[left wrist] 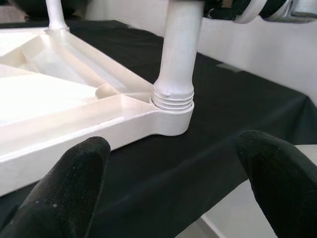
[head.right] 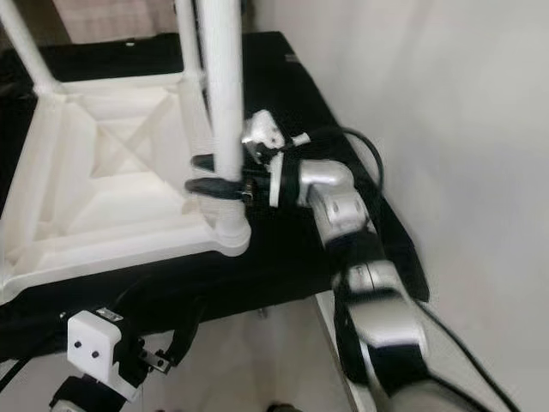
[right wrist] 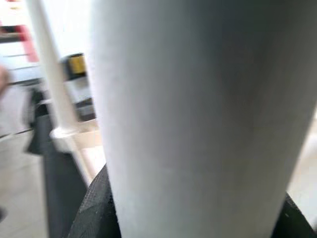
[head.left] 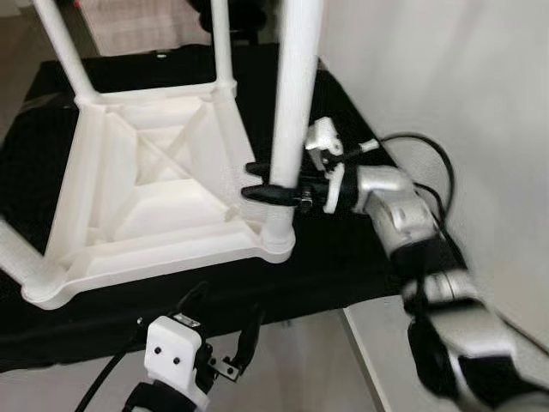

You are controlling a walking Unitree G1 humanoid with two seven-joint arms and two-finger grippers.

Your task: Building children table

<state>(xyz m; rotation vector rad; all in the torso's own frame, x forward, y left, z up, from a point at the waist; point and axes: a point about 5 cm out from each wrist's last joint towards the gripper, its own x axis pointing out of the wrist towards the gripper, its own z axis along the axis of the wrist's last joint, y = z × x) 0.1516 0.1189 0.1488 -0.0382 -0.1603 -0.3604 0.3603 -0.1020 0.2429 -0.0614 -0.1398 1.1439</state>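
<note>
A white plastic children's table top [head.left: 146, 202] lies upside down on a black cloth [head.left: 343, 249]. White legs stand up from its corners. The nearest-right leg [head.left: 292, 103] sits in its corner socket [left wrist: 171, 106], with screw thread showing at its foot. My right gripper [head.left: 262, 180] is shut on this leg just above the socket, one black finger on each side; in the right wrist view the leg [right wrist: 198, 114] is pressed close between the fingers. My left gripper [head.left: 227, 339] is open, low in front of the cloth's near edge, pointing at the socket, its fingertips [left wrist: 69, 183] apart.
A white wall [head.right: 446, 129] rises close on the right beside my right arm. Its black cable [head.left: 429, 154] loops over the cloth's right side. Two more legs [head.left: 64, 43] stand at the table's far corners. Pale floor [head.left: 300, 360] lies below the cloth's near edge.
</note>
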